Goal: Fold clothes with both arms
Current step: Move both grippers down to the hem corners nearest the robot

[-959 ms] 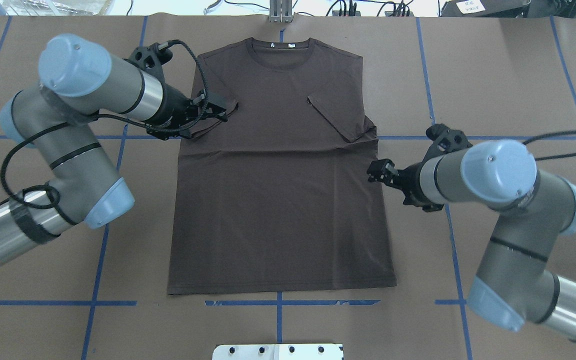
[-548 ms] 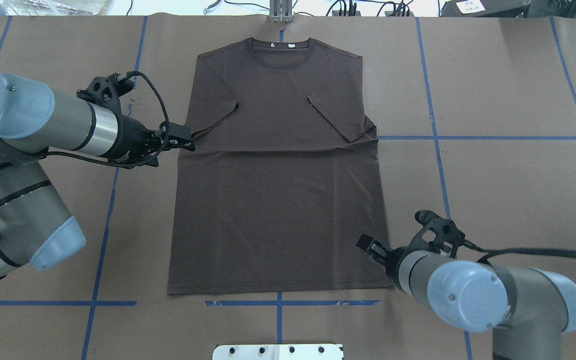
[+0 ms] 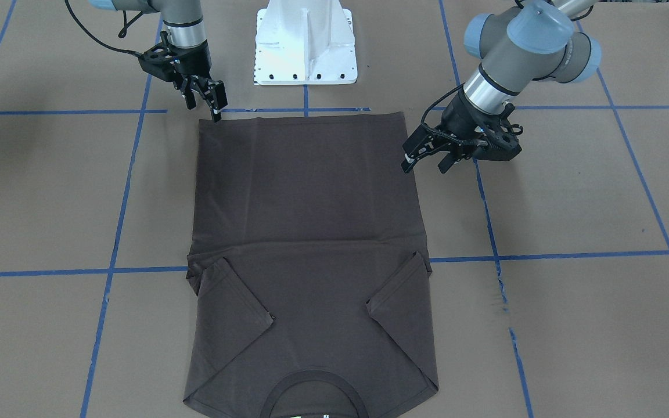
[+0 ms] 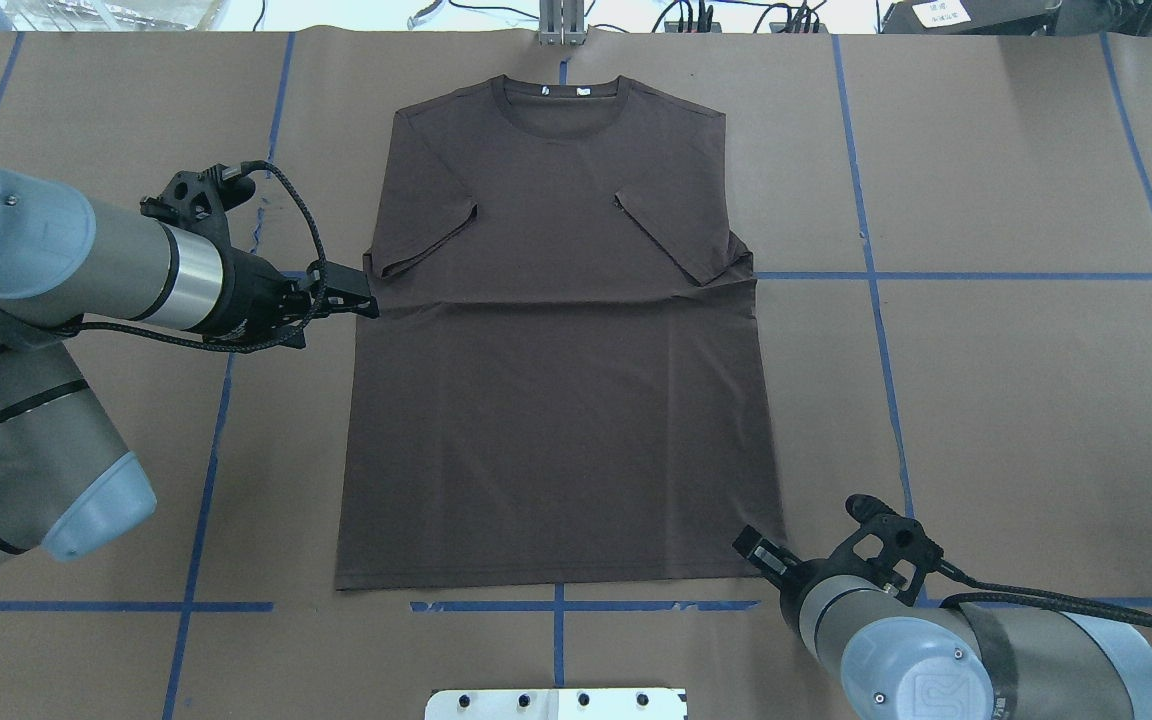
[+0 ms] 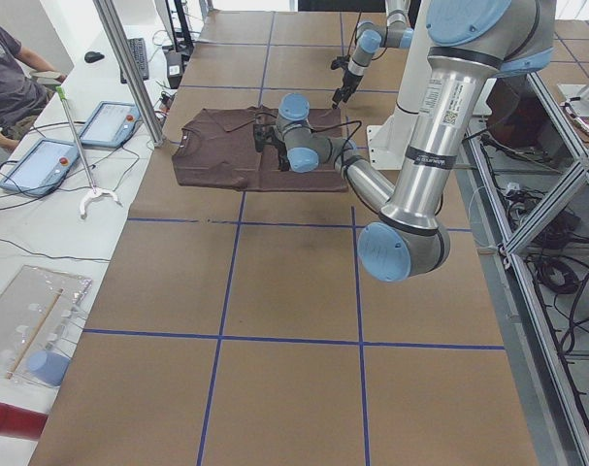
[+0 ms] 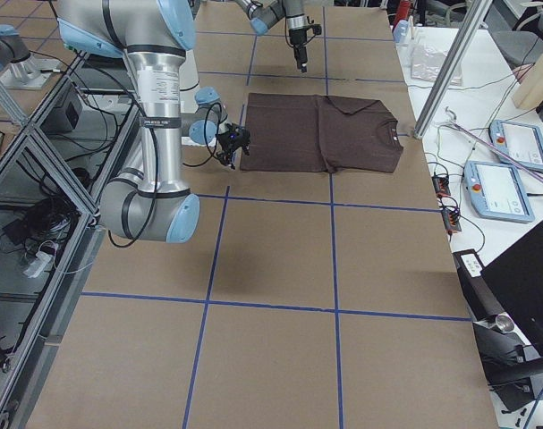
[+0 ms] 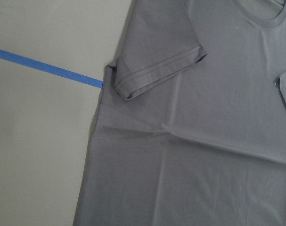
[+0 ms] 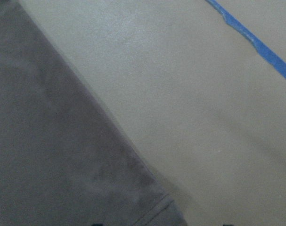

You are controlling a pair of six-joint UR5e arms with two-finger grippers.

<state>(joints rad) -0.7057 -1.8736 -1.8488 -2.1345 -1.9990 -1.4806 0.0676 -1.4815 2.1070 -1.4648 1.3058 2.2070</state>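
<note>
The dark brown T-shirt (image 4: 556, 400) lies flat on the table with its collar at the far side and both sleeves folded inward. My left gripper (image 4: 364, 296) is open and empty at the shirt's left edge, just below the folded left sleeve (image 7: 157, 70). In the front-facing view it (image 3: 425, 164) hangs well above the table with its fingers spread. My right gripper (image 3: 204, 104) is open and empty over the shirt's near right hem corner (image 8: 152, 207). In the overhead view it (image 4: 758, 550) shows at that corner.
The white pedestal base (image 3: 305, 46) stands at the near table edge behind the hem. A metal post (image 4: 561, 25) stands at the far edge past the collar. Blue tape lines (image 4: 196, 500) grid the brown table cover. An operator (image 5: 8, 78) and tablets are off the table's far side.
My left gripper drew back from the folded left sleeve to the shirt's left edge. My right gripper moved from the shirt's right edge at mid-length toward me, to the hem corner.
</note>
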